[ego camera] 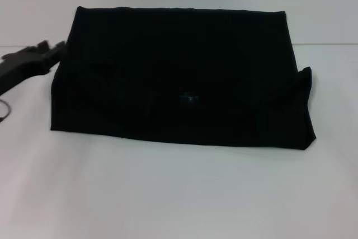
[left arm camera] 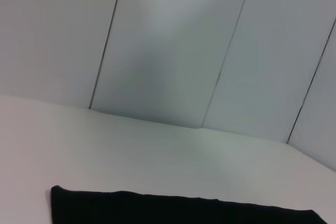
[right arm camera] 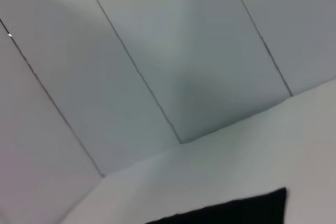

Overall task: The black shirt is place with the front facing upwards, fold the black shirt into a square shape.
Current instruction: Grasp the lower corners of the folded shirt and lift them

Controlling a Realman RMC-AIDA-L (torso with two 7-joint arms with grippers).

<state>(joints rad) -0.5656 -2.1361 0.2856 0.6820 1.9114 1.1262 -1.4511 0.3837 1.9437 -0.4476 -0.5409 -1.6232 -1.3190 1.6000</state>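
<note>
In the head view, the black shirt (ego camera: pixel 182 76) lies on the white desk (ego camera: pixel 179 194) already folded into a wide rectangle, so by judgement one more fold is left to make it square; the left claw (ego camera: pixel 47 50) sits just beside the shirt's left edge, its opening impossible to tell, and nothing blocks the cloth. The left wrist view shows only the shirt's edge (left arm camera: pixel 178 211) against the desk and paneled wall (left arm camera: pixel 168 40). The right wrist view shows one shirt corner (right arm camera: pixel 247 211); the right claw is unseen.

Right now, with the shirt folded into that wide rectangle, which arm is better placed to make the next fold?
Probably the left. The left gripper sits right beside the left edge of the black shirt on the table. The right gripper is out of the head view.
</note>
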